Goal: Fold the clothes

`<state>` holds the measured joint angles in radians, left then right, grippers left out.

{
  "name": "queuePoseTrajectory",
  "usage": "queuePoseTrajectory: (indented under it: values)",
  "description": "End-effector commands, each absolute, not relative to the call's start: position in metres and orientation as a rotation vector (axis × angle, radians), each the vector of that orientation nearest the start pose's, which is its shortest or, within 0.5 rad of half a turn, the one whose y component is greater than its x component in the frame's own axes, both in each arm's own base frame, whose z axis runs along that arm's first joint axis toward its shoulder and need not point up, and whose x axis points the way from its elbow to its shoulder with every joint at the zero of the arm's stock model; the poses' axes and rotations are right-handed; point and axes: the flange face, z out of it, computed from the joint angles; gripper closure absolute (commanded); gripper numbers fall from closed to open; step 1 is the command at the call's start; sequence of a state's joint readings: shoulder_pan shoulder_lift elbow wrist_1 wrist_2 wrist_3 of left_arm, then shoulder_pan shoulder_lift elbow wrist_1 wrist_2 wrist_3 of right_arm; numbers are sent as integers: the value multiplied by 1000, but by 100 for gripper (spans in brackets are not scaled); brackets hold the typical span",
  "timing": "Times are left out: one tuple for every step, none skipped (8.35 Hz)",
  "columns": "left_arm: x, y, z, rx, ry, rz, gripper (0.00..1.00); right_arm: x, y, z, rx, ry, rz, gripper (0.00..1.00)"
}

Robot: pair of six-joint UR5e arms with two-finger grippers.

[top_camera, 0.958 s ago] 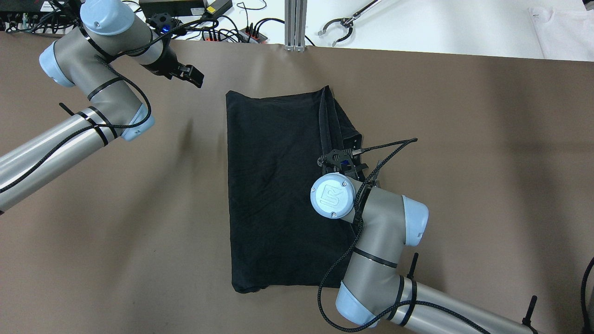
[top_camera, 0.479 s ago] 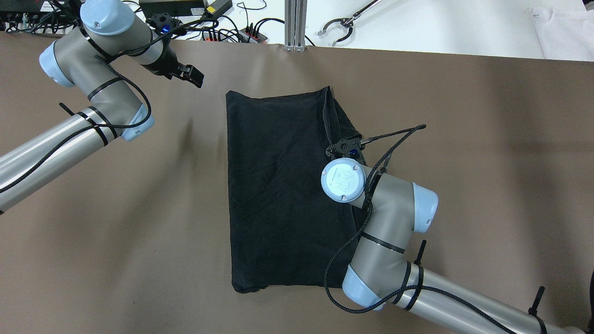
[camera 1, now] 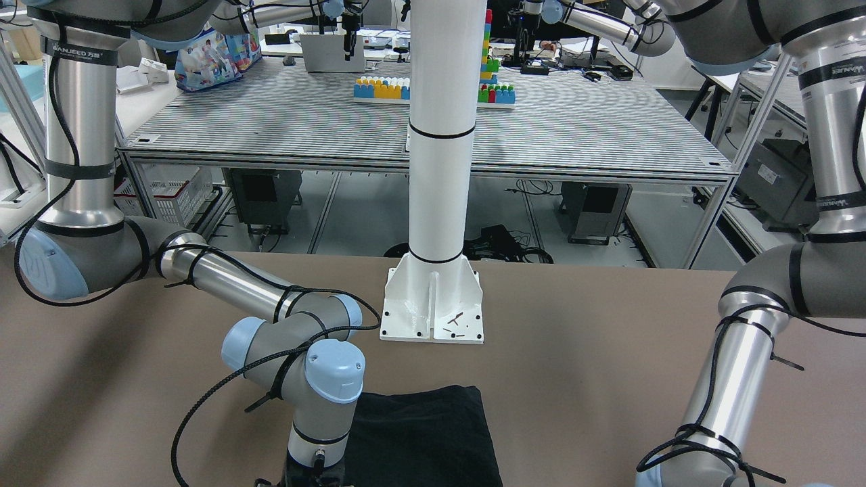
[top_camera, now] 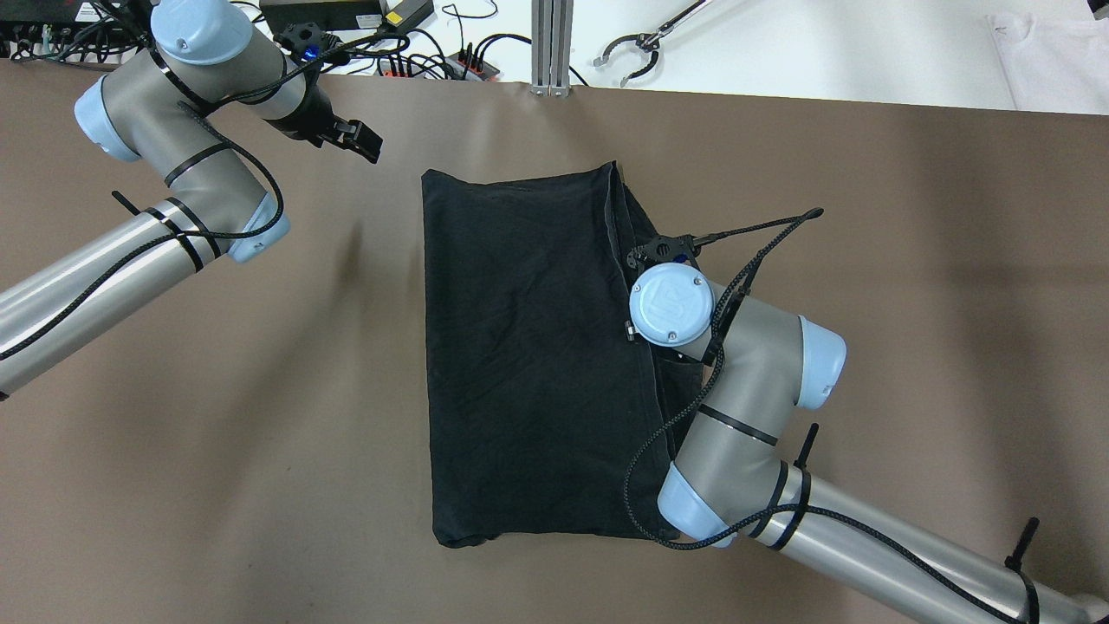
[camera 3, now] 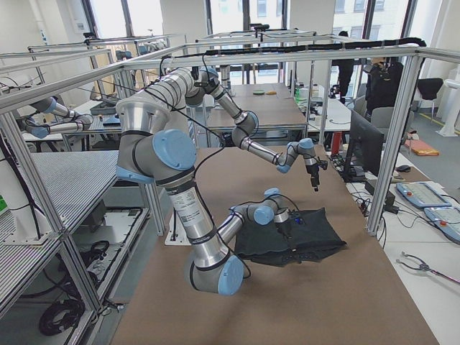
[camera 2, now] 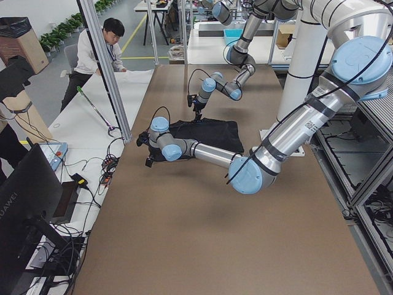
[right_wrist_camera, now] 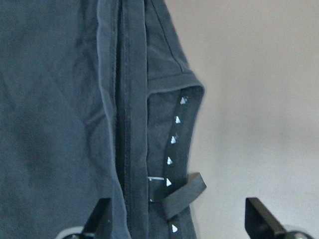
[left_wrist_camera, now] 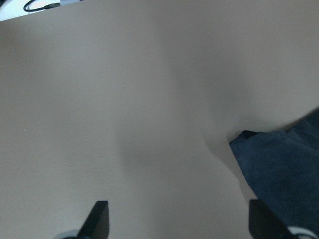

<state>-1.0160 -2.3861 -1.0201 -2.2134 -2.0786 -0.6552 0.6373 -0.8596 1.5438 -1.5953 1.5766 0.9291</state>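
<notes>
Since the last frame my right arm (top_camera: 745,381) slid toward 1 o'clock along the right hem of the black garment (top_camera: 520,347), which lies flat mid-worktop (top_camera: 217,433). My right pincer (right_wrist_camera: 178,221) is open over that hem; my left pincer (left_wrist_camera: 177,224) is open, idle at 10 o'clock. To do: descend square and catch every hem layer.

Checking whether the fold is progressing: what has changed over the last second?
The right arm carried the right gripper along the black garment's right edge toward the table's far side; it is open, holding nothing. The left gripper and the fabric stayed put.
</notes>
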Motion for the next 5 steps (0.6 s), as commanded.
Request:
queuePoseTrajectory:
  values:
    - [359, -740, 325, 457, 895, 130, 0, -529, -588, 208, 356, -535, 27, 6]
    - [361, -740, 323, 457, 897, 130, 0, -539, -600, 208, 336, -517, 48, 6]
    - [360, -740, 322, 460, 897, 131, 0, -539, -607, 214, 338, -516, 56, 6]
    - [360, -740, 322, 459, 897, 129, 0, -547, -616, 236, 328, -502, 57, 6]
    - [360, -741, 321, 461, 897, 131, 0, -548, -632, 256, 340, -505, 68, 6]
